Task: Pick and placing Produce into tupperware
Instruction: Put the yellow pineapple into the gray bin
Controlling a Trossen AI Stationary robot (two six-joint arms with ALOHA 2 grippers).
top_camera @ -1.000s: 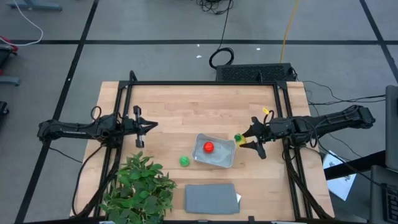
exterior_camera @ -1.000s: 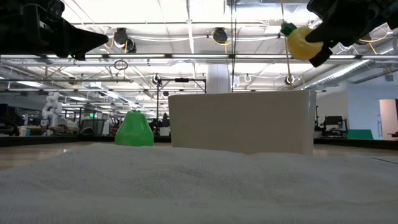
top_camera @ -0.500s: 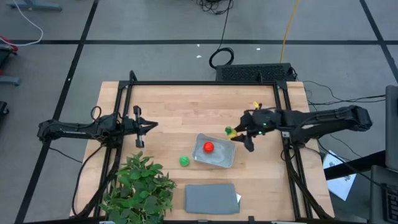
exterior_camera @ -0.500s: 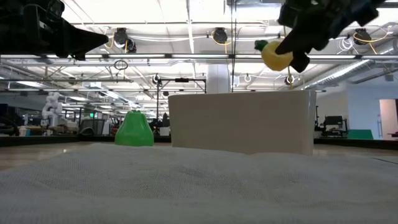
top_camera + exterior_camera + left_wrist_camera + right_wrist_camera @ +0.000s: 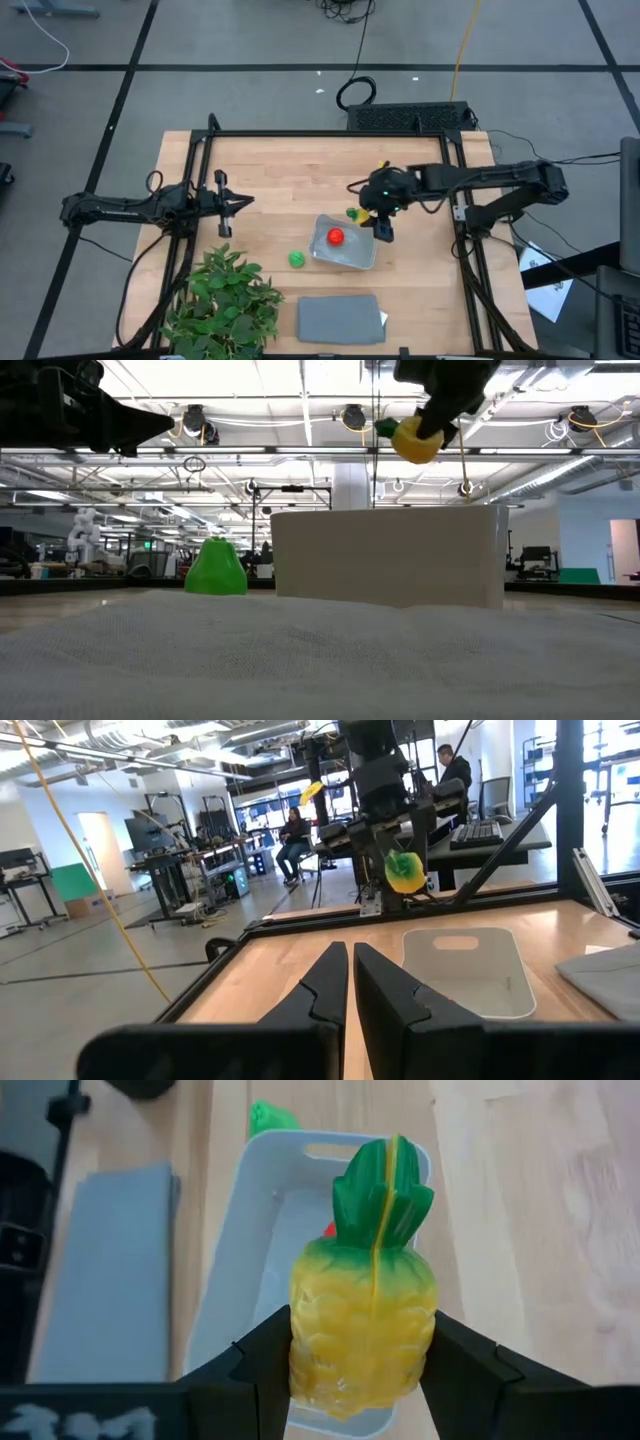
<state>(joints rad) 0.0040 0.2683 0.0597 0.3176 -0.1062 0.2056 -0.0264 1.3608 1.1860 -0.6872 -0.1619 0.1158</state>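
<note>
- Left hand (image 5: 222, 203): parked above the table's left side, well apart from everything, fingers pressed together around nothing.
- Leafy plant (image 5: 225, 300) at the front left; no part in the job.
- Green piece (image 5: 297, 259): loose on the table (image 5: 290, 170), just beside the container's left end, not yet packed.
- Opaque container (image 5: 350, 255): mid-table, with the red piece (image 5: 335, 237) already inside.
- Grey flat sheet (image 5: 339, 318) nearer the front edge, apart from the container.
- Right hand (image 5: 370, 213): above the container's far right corner, pinching the yellow pineapple piece (image 5: 365, 1320), held well clear of the rim.
- Risk: let go here, so near the corner, and the piece could strike the rim and bounce out onto the table.
- Risk: dropped from this height onto the red piece, could roll or tip the light container.
</note>
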